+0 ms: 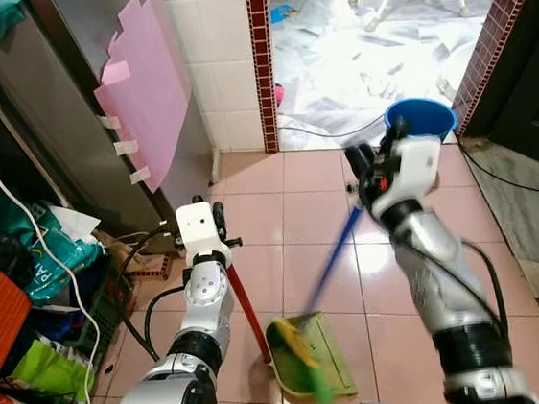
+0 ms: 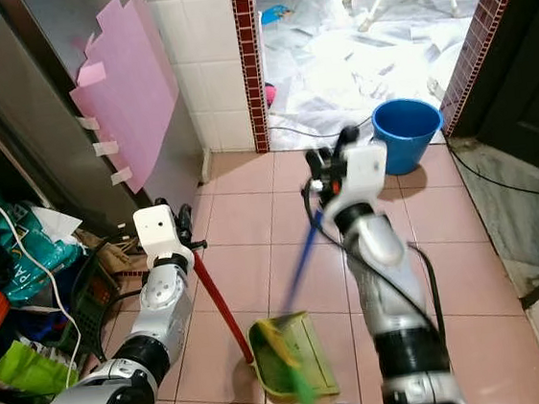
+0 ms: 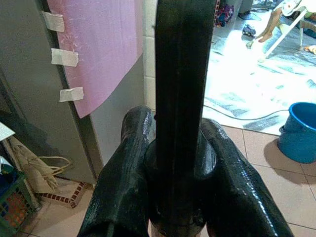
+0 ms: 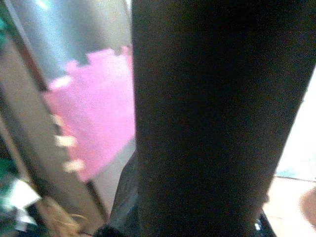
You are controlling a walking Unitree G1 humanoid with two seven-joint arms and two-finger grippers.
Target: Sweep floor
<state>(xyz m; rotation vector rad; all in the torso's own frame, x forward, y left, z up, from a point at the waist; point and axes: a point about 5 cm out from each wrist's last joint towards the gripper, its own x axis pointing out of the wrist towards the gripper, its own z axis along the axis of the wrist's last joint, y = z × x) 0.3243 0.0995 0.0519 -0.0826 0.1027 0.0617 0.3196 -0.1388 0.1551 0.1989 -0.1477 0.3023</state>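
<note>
Left eye view: broom (image 1: 333,258) (bristles down at dustpan (image 1: 310,357)) slanting up into closed right gripper (image 1: 368,174)

Two silver jointed arms, white wrist housings, black cables, glossy black fingers (image 3: 128,168), right arm perhaps motion-blurred

Green dustpan (image 1: 310,357) sat flat on pink tiles, red handle (image 1: 246,309) upright; blue-handled broom (image 1: 333,256) slanted, bristles blurred over the pan.
</note>
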